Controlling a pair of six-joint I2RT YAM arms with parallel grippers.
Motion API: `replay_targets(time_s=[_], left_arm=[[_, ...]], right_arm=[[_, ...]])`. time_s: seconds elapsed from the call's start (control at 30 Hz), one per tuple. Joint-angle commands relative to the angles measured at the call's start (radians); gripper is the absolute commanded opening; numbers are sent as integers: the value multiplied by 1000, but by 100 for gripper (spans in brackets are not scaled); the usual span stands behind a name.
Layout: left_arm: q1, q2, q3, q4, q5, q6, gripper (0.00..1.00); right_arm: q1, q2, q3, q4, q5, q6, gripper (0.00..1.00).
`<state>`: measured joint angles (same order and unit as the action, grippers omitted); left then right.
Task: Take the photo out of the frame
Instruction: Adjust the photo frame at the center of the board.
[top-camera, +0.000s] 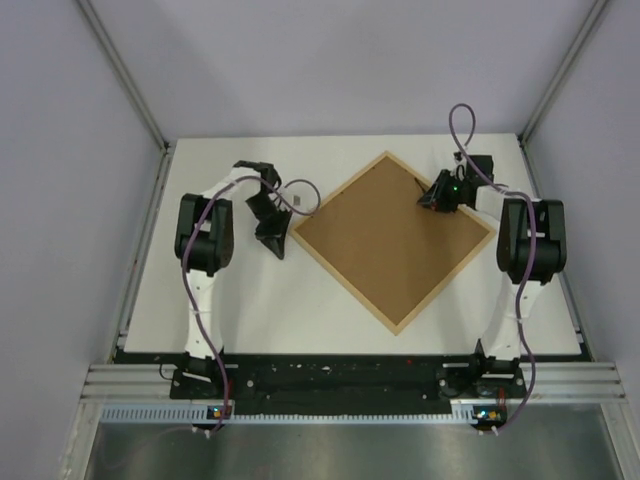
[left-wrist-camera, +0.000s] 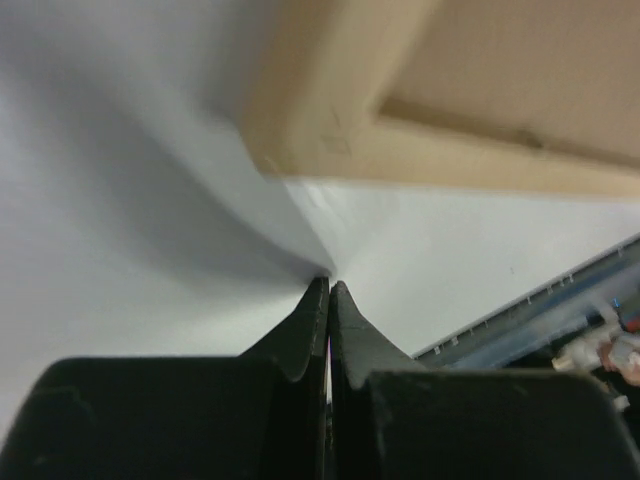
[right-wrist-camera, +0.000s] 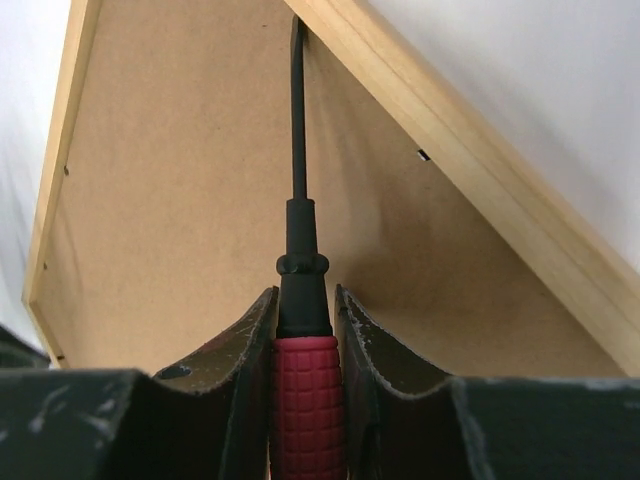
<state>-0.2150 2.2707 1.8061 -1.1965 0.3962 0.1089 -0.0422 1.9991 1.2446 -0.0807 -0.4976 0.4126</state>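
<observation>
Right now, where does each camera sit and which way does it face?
Top external: above and behind the bases, looking down on the table, frame, left gripper and right gripper.
Left wrist: low over the table, facing the frame's corner past its shut fingers.
Right wrist: faces the backing board along the tool its fingers grip.
All three share the frame.

A robot lab cell: white table (top-camera: 250, 300), plain walls (top-camera: 330, 60), aluminium rails (top-camera: 125, 383).

Frame (top-camera: 345, 281) lies as a diamond mid-table and fills the centre. Open table (top-camera: 250, 320) at lower left, lower right and upper centre. Left gripper (top-camera: 272, 238) is just left of the frame's left corner. Right gripper (top-camera: 438, 193) with screwdriver (right-wrist-camera: 298, 200) blocks the upper-right edge. Walls (top-camera: 60, 200) bound both sides.
</observation>
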Motion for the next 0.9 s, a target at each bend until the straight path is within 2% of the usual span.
replay_targets(time_s=[0.0,0.13,0.23,0.3,0.37,0.43,0.53,0.63,0.7,0.87], left_arm=[[-66,-59,-80,-61,92,107,2],[-119,-123,-111,-55,104,140,1],[-66,-172,-50,-6,112,92,2],[-12,-180,40,15,125,68,5],[28,-174,145,44,122,55,17],[31,-146,221,102,66,60,29],[26,-82,297,193,-12,60,39],[17,36,410,189,-37,71,39],[14,111,470,183,-13,60,39],[-10,167,441,209,53,34,40]], right_arm=[[22,131,191,-138,113,-57,0],[63,168,289,-179,76,-83,0],[74,115,273,-179,39,-86,0],[74,51,239,-177,10,-103,0],[74,-43,188,-180,-10,-136,0],[74,-130,145,-180,-24,-159,0],[68,-271,87,-191,-21,-178,0],[45,-379,33,-224,7,-175,0],[-14,-430,-5,-246,43,-172,0],[-151,-508,-100,-252,195,-149,0]])
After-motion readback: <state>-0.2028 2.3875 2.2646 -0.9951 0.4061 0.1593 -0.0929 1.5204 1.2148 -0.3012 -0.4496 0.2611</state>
